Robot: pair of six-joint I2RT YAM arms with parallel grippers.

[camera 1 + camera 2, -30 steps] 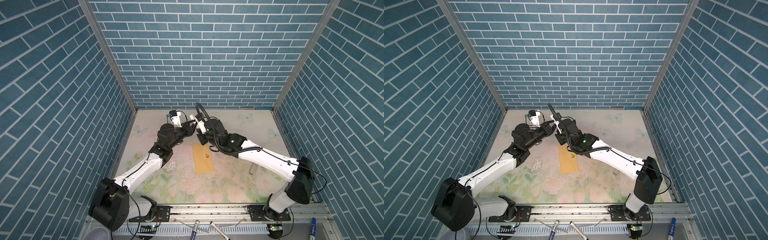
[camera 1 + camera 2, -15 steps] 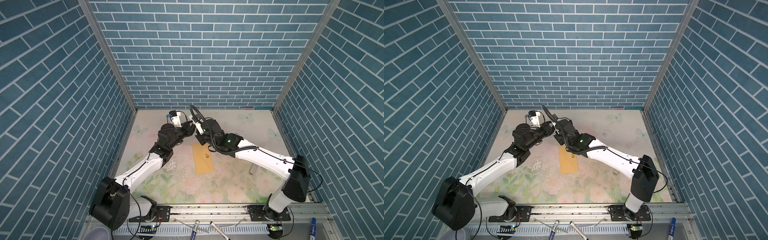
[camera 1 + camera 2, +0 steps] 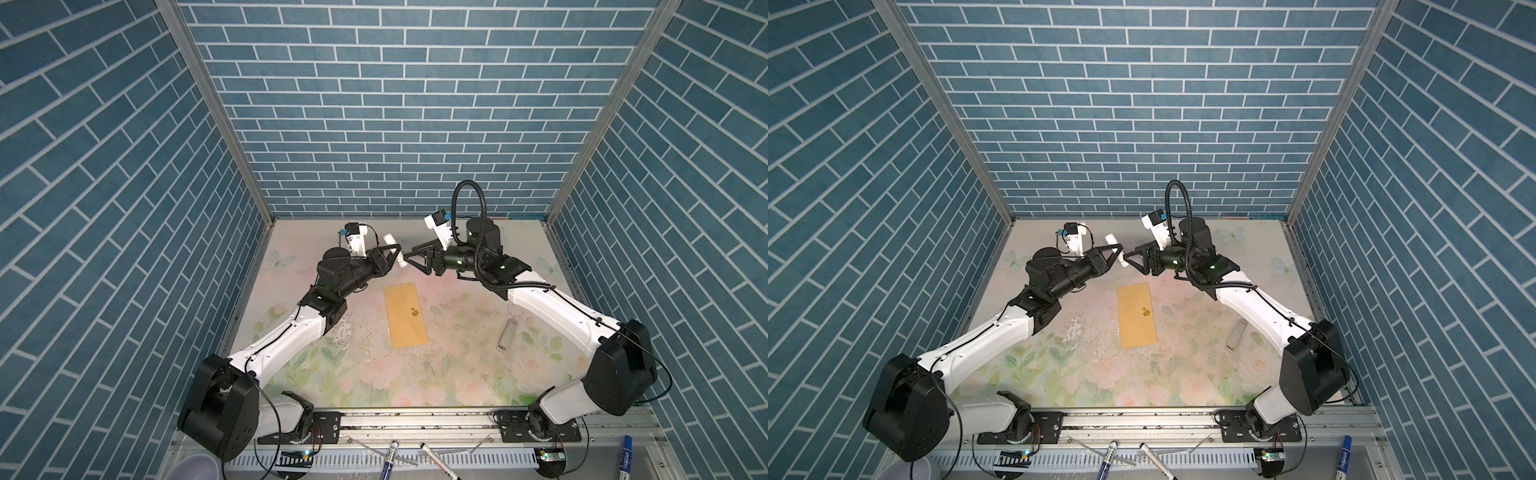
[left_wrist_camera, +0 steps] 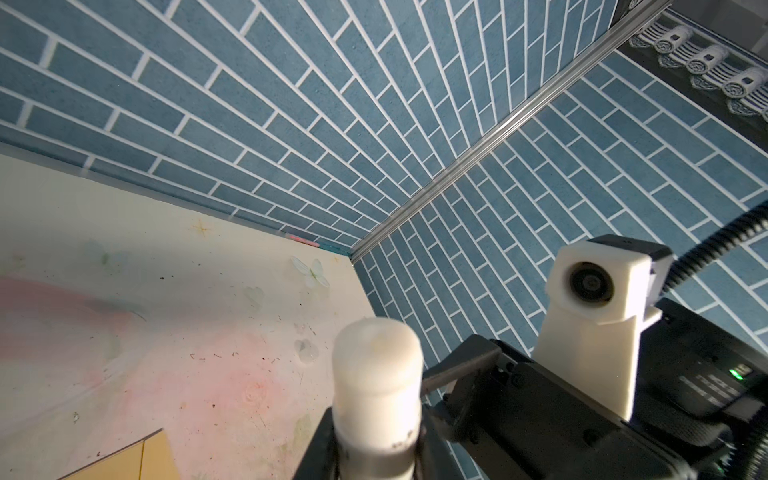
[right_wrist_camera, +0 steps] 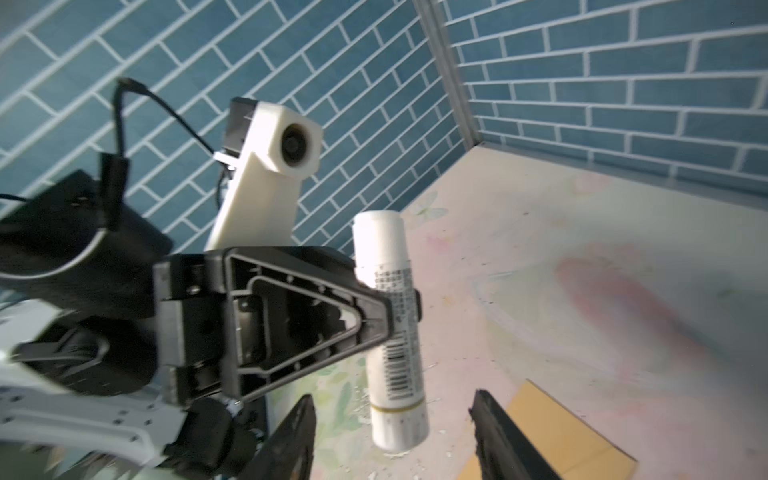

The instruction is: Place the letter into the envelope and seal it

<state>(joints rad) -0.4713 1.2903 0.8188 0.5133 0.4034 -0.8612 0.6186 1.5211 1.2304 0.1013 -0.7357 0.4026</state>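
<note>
Right hand opened, backed off glue stick; left hand grips it.

One envelope, one glue stick, one grey stick, three markers, two arms.

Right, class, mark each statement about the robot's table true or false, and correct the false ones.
1. The left gripper holds a white glue stick above the table. True.
2. The right gripper also clamps the glue stick. False: its jaws stand open, gripping nothing.
3. The envelope lies flat on the table. True.
4. A marker lies on the envelope. False: the markers lie off the table, by the front rail.
</note>
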